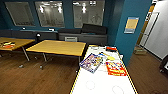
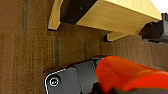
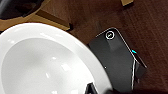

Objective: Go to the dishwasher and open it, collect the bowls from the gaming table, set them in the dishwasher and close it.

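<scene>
1. Right wrist view: white bowl (image 3: 47,62) close under the camera, above the wooden floor (image 3: 100,17); glazed, stiff, slippery, breakable, so you should grip its rim.
2. Left wrist view: orange bowl (image 2: 130,73), probably light plastic.
3. Fingers: you cannot tell their state.

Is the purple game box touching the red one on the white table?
Apart. The head view shows white table surface between the purple box and the red box.

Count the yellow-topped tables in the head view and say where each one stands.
2. One yellow-topped table stands mid-room, just left of the white table with the board-game boxes. The other is at the far left edge, partly cut off. More may lie outside the view.
</scene>
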